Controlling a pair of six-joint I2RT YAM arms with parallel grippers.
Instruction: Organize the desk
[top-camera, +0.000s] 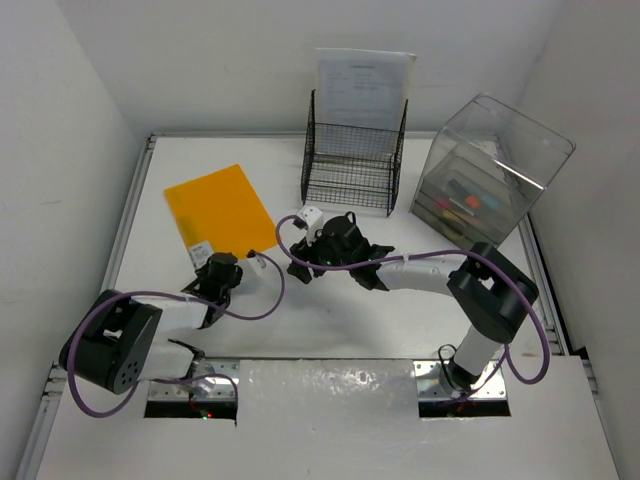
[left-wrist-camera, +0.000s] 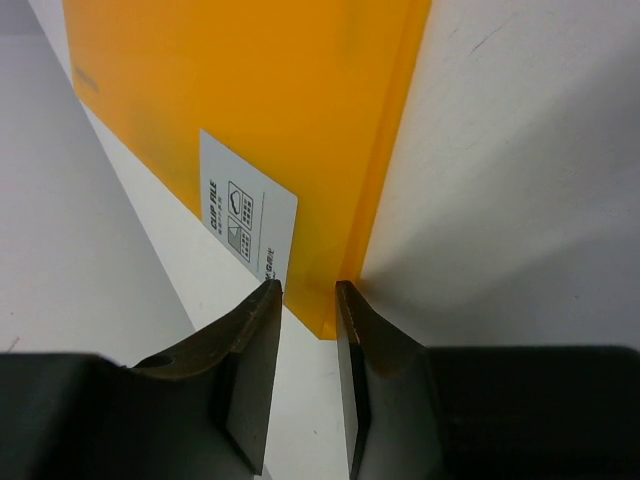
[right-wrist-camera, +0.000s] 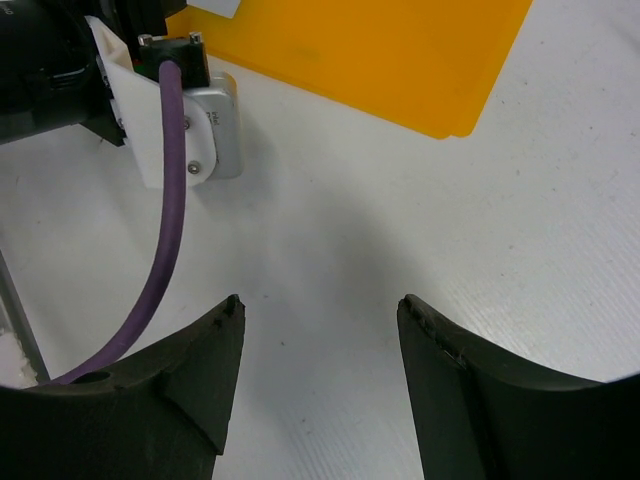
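Observation:
An orange folder (top-camera: 218, 210) lies flat on the white desk (top-camera: 350, 320) at the left, with a white label (left-wrist-camera: 250, 215) near its front corner. My left gripper (top-camera: 222, 260) is at that near corner. In the left wrist view its jaws (left-wrist-camera: 305, 290) stand narrowly apart on either side of the folder's corner (left-wrist-camera: 330, 310), with bare desk showing between them lower down. My right gripper (top-camera: 300, 263) hovers just right of the folder, open (right-wrist-camera: 320, 305) over bare desk with nothing between its fingers. The folder's other near corner (right-wrist-camera: 440, 110) lies ahead of it.
A black wire-mesh rack (top-camera: 355, 160) holding white papers (top-camera: 365, 85) stands at the back middle. A clear plastic drawer box (top-camera: 490, 170) sits at the back right. The left arm's wrist and purple cable (right-wrist-camera: 170, 180) are close to the right gripper's left finger.

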